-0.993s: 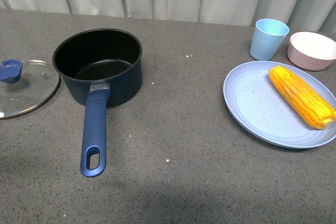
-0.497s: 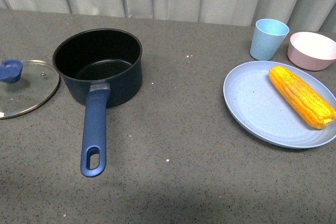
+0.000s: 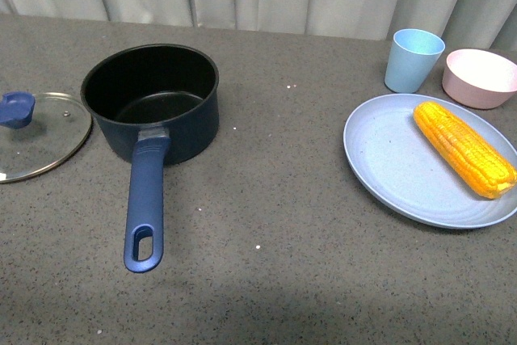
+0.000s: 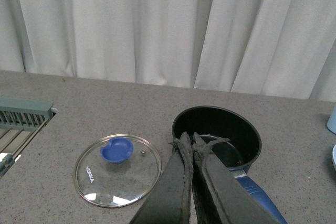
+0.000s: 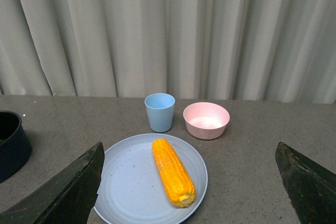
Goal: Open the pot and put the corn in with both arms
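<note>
Pot (image 3: 186, 131): dark navy saucepan, uncovered, black inside empty; stood left-centre on grey table (image 3: 283, 224), long handle w/ slot hole pointing toward robot.
Lid (image 3: 48, 139): glass, blue knob, lay flat on table just beside pot, on its left, not touching. Prob. parked there to keep the pot mouth free; opening step judged done.
Corn (image 3: 464, 147): one whole yellow-orange cob, neat kernel rows, lying on its side at an angle on the right part of blue plate (image 3: 388, 159). On robot's right, well apart from pot.
Cup (image 3: 414, 60) & pink bowl (image 3: 481, 78): behind plate, clear of corn.
L gripper (image 4: 189, 142): fingers pressed together, nothing between them; held back short of pot and its handle.
R gripper (image 5: 189, 148): fingers spread wide, empty; raised, short of plate, corn framed between them, so judged lined up for the pick.
Front view: neither arm visible.
Left to do: grab corn, carry across, drop in pot.
</note>
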You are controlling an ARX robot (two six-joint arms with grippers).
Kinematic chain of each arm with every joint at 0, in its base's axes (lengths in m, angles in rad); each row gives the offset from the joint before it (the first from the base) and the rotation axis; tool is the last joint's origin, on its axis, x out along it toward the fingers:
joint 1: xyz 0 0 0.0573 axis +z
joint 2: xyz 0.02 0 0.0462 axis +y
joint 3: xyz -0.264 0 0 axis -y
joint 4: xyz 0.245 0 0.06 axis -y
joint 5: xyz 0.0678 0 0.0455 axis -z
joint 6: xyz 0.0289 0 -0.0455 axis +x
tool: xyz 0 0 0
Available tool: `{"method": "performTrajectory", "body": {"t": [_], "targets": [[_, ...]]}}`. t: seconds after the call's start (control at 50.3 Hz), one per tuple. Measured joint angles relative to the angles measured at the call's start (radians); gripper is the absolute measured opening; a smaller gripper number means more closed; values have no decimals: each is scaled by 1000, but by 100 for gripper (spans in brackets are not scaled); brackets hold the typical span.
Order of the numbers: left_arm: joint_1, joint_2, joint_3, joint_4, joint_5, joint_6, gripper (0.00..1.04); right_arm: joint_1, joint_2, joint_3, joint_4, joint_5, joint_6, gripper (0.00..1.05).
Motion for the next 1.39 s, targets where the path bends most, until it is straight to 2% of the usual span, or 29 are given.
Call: {"method": "performTrajectory", "body": {"t": [0.795, 0.874, 1.033, 1.132, 1.172, 1.192, 1.232, 1.272, 1.391], "targets": [[0, -225, 0, -222, 0, 0, 4, 0, 0, 0, 0, 0, 0, 96], [0, -350, 0, -381, 0, 0, 4, 0, 0, 0, 0, 0, 0, 96], [0, -395, 0, -400, 0, 0, 4, 0, 0, 0, 0, 0, 0, 96], [0, -396, 0, -400, 0, 0, 23, 0, 0, 0, 0, 1, 0, 96], [0, -396, 0, -400, 0, 0, 32, 43, 37, 25, -68, 126, -21, 96], [0, -396, 0, -400, 0, 0, 38, 77, 89, 52, -125, 254, -27, 96], [0, -396, 0, -400, 0, 0, 47, 90, 192, 81, -154, 331, -34, 96], [0, -396, 0, -401, 0, 0, 56, 61, 300, 99, -120, 294, -46, 96], [0, -396, 0, -401, 0, 0, 82, -82, 677, 195, 109, 70, -113, 96]]}}
